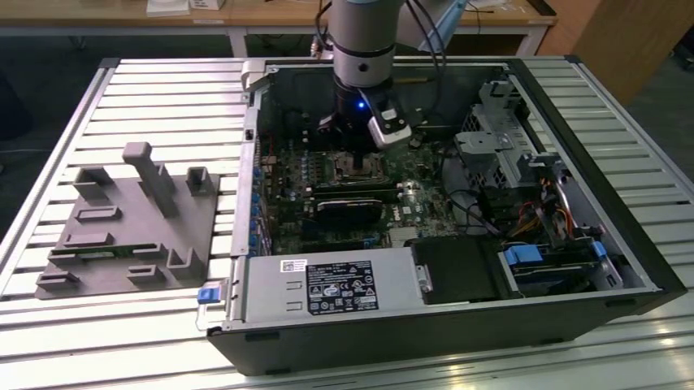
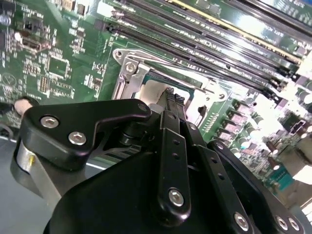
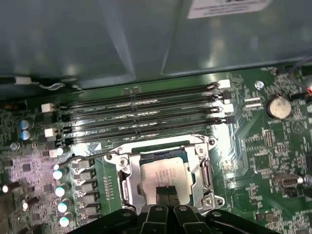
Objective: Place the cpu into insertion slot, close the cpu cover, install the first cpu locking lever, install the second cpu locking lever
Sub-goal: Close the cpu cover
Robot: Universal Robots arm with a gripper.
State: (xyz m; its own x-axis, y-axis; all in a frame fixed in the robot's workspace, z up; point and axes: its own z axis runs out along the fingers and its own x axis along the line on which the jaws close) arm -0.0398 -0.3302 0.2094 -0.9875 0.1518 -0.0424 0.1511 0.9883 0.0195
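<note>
The cpu (image 3: 161, 173) lies flat in the insertion slot (image 3: 124, 158), its pale metal face showing through the window of the cpu cover (image 3: 201, 168). The cover's silvery frame rests down around the chip. My gripper (image 3: 166, 191) is shut with nothing between its fingers, and its tips hover at or on the near edge of the chip. In the second wrist view the shut gripper (image 2: 173, 96) sits over the cpu (image 2: 155, 90) beside the cover (image 2: 127, 73). A thin metal lever rod (image 3: 92, 157) runs along one side of the socket. In the exterior view the gripper (image 1: 353, 158) reaches down into the case.
Long black memory slots (image 3: 141, 114) lie just beyond the socket. A black graphics card (image 1: 349, 213), power supply (image 1: 325, 288), drive cage (image 1: 493, 150) and cables (image 1: 542, 219) crowd the open computer case. A grey fixture tray (image 1: 119, 227) sits on the slatted table at the exterior view's left.
</note>
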